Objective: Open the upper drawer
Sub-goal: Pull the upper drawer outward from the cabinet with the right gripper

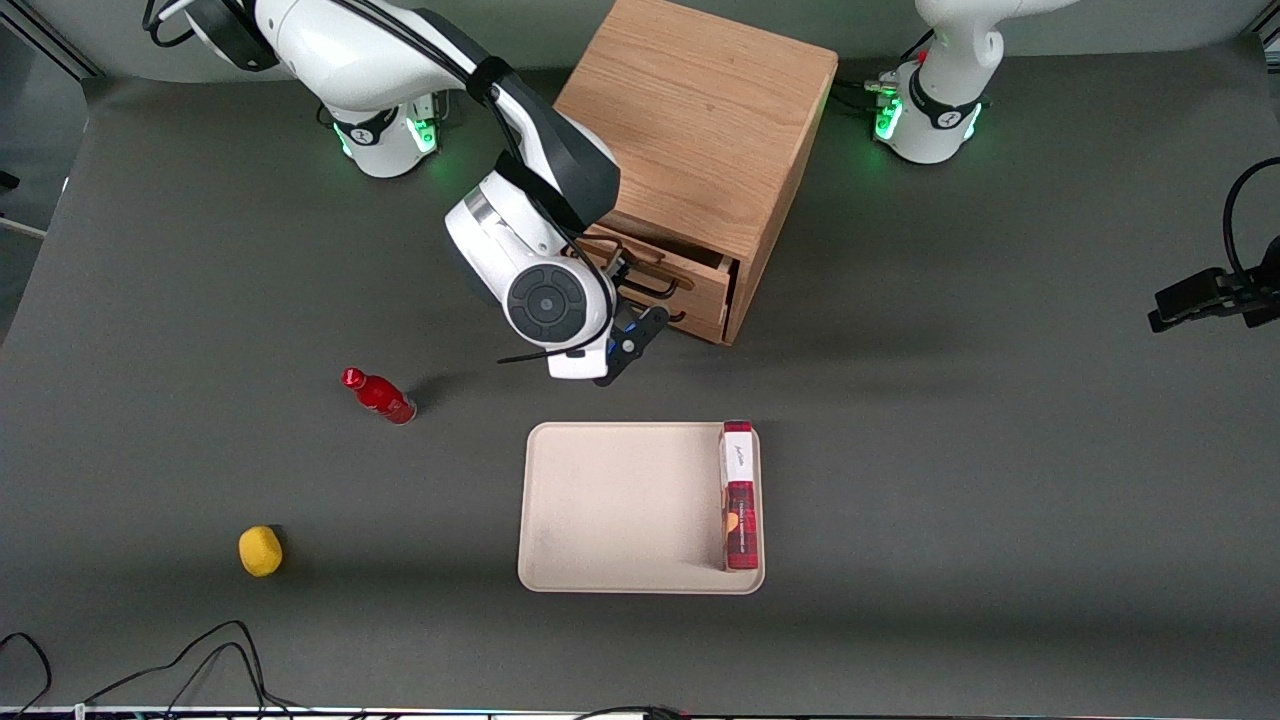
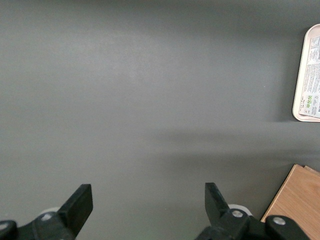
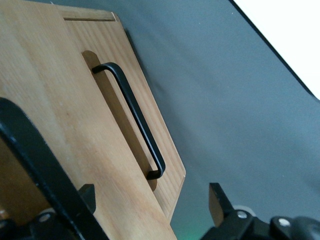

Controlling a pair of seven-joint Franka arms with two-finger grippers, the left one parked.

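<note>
A robot lab: white arms (image 1: 400,70) bolted at 12 o'clock on a gray table (image 1: 1000,450), loose cables (image 1: 200,660) at 7.

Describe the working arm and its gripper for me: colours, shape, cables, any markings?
The right arm has glossy white shells with black joint sections, a black cable running along it, and a green light at its base. The wrist ends in a round dark grey cap with concentric rings. The gripper, in front of the upper drawer, has black fingers with silver screws at their mounts. I see no readable markings.
</note>
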